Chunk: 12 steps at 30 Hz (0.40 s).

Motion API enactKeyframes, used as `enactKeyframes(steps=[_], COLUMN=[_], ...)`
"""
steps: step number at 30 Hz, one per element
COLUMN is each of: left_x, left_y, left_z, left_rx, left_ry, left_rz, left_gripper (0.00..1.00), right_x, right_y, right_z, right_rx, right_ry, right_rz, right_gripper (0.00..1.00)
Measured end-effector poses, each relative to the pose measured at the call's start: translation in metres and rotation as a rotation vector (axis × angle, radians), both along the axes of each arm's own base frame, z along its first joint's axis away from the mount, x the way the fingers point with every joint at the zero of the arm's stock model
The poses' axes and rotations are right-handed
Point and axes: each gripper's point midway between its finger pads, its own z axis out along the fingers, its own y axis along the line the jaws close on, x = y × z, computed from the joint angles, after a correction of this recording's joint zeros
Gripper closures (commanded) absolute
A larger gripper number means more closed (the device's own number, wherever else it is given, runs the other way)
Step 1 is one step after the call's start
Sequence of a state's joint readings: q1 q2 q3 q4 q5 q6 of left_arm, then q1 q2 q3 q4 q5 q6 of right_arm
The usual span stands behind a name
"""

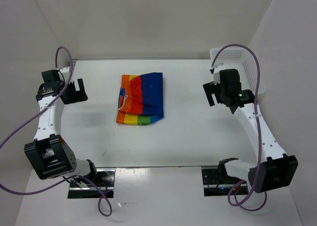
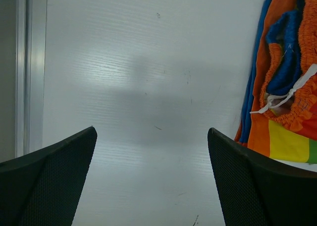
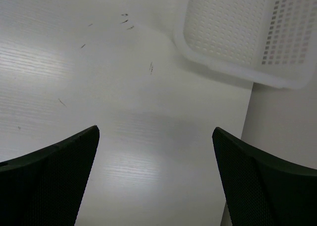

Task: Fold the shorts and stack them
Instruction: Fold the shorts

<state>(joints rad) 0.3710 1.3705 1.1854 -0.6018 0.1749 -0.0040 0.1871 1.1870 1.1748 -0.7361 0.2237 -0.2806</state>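
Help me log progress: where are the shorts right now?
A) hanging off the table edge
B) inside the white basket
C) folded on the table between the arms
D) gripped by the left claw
C: the shorts lie folded on the table, apart from the open left claw and open right claw, and outside the basket.

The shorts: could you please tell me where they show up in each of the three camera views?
Top external: the shorts lie folded near the centre of the table, slightly left of middle.
Left wrist: at the right edge, waistband and drawstring showing.
Right wrist: not in it.
Shared landmark: the white table surface appears in all three views; the drawstring shows in the top and left wrist views.
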Motion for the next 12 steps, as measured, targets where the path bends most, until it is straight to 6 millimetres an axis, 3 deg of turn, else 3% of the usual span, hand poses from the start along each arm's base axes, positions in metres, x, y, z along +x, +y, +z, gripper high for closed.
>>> enactKeyframes(steps=[12], left_x=[-0.002], left_y=[-0.006], left_z=[-0.002], left_rx=[-0.021], left_ry=[-0.002], left_rz=[-0.017], left_gripper=[0.01], right_x=[-0.015], right_y=[-0.011], right_z=[0.022], right_rx=[0.022], right_ry=[-0.095], right_rz=[-0.084], right_gripper=[0.00])
